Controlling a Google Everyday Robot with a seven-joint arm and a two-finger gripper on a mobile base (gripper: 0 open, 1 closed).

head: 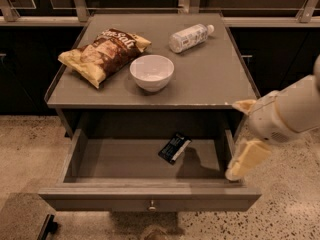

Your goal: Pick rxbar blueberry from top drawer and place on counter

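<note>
My gripper (234,140) hangs at the right end of the drawer (150,191), just over its right wall and under the counter (210,79) edge. My two fingers (248,158) stand wide apart and there is nothing between them. The bar (174,147) lies flat on the drawer floor, a little right of the middle and nearer the back, turned at an angle. It is apart from me and touches no wall. I think several things can go wrong from here. The lower finger is very near the right wall, so a move to the left without lifting first could hit it and push the drawer. The counter edge is close above the bar, and my wrist could knock on it if I come down too steep. The bar is thin and flat, so the fingers may slide over the wrapper, or push the bar toward the back where it is harder to reach. Because it lies at an angle, fingers not turned to match may catch only a corner. Later, on the counter, free place is on the right and at the front. I count one bar, one open drawer with one knob (151,204), one chip bag (102,54), one bowl (152,72) and one bottle (189,37) lying on its side
</note>
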